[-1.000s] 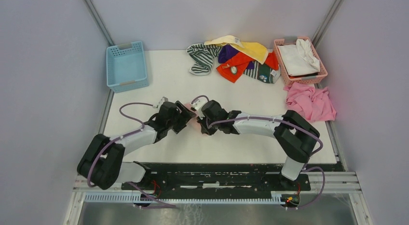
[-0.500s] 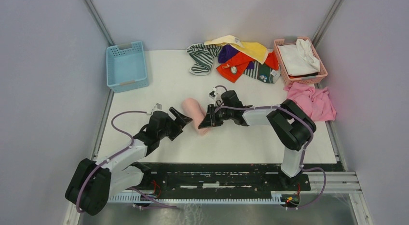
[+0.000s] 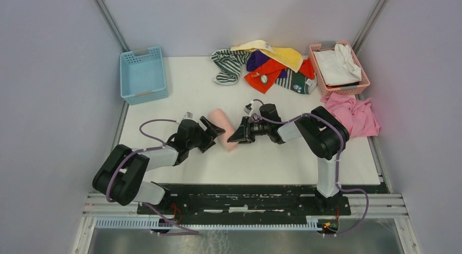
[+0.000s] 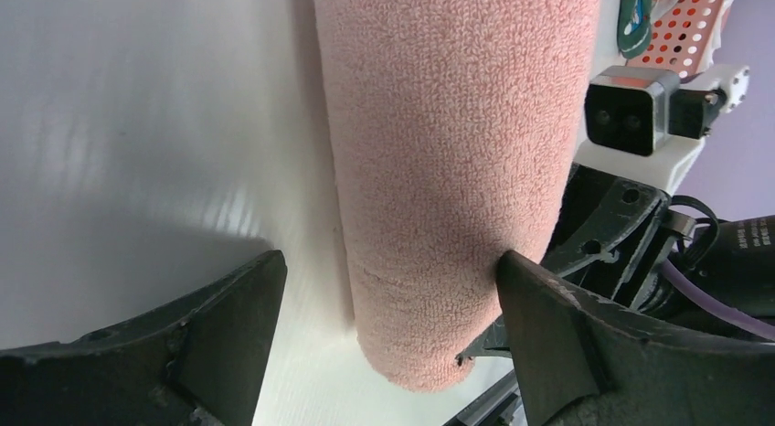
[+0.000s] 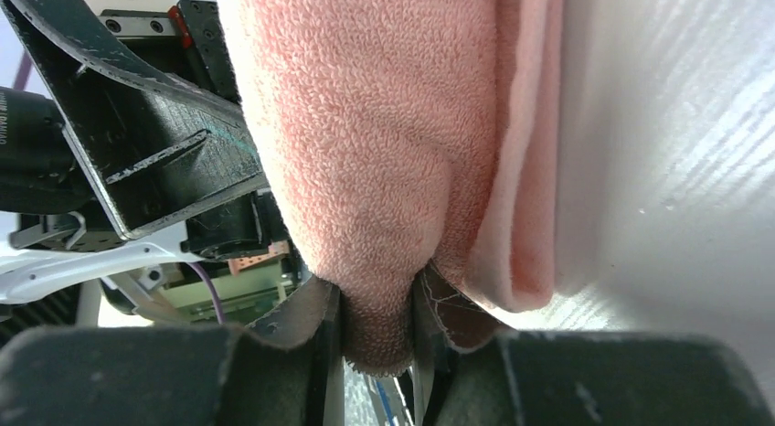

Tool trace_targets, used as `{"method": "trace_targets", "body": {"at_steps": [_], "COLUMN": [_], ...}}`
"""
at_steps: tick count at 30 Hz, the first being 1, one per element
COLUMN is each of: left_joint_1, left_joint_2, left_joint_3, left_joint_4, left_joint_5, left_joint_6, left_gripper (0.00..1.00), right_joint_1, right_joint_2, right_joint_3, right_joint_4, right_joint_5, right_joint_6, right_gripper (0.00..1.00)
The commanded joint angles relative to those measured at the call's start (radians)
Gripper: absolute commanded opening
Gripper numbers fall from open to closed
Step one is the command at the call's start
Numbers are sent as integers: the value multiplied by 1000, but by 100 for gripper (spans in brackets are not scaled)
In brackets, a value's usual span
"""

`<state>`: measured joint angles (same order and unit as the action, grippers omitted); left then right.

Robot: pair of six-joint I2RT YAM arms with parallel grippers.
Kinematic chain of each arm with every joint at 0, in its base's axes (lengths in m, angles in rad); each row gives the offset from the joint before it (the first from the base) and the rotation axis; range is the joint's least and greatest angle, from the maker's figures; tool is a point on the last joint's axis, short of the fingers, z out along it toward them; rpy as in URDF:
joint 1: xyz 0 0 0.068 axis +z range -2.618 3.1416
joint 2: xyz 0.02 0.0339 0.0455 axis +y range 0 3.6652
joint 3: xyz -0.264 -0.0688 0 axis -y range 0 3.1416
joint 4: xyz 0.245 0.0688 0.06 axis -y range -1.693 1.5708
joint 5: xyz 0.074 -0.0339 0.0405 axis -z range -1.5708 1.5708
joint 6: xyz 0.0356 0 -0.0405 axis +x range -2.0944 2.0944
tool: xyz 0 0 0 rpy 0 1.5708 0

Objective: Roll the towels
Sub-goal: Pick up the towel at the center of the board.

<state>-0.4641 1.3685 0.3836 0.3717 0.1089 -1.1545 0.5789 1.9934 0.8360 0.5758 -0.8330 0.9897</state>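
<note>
One towel looked finished: the pink roll (image 3: 223,129) lay mid-frame on the table (image 3: 190,93). The right hand (image 3: 233,138) pinched its end fold, and the left hand (image 3: 213,133) stood spread astride it without gripping. The heap of towels (image 3: 267,66) at top centre and a loose pink towel (image 3: 353,116) at right remained unrolled. A second earlier both hands had huddled over the roll, hiding it. The right hand had since turned.

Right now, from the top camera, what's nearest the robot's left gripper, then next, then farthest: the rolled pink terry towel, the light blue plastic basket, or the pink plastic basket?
From the left gripper:
1. rolled pink terry towel, right at it, mid-table
2. light blue plastic basket, back left
3. pink plastic basket, back right
</note>
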Motion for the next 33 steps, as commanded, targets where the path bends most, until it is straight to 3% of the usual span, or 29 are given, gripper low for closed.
{"method": "trace_targets", "body": {"at_steps": [1,10,15,17,22,27,30,33], "left_joint_1": [-2,-43,-59,-68,-77,-73,-49,-6], "left_joint_2": [87,240,339,367,388,288,208,151], "left_joint_3": [54,92,94,100,98,136,160,196], "left_joint_4": [144,199,234,232,226,93,26,-40], "left_joint_5": [35,41,35,26,1,-79,-117,-138], "left_joint_6": [-19,-20,-43,-41,-52,-19,-10,-1], "left_gripper": [91,90,84,81,60,41,36,32], "right_joint_1": [3,-19,-22,-22,-25,-24,-24,-26], "right_joint_2": [113,175,193,192,152,4,-115,-232], "right_joint_3": [-64,-68,-60,-59,-47,-26,-14,2], "right_joint_4": [-103,-48,-49,-53,-79,-255,-361,-479], "right_joint_5": [37,25,20,21,24,61,74,88], "right_joint_6": [49,89,88,85,58,-69,-166,-255], "right_gripper": [1,2,2,3,7,32,56,73]}}
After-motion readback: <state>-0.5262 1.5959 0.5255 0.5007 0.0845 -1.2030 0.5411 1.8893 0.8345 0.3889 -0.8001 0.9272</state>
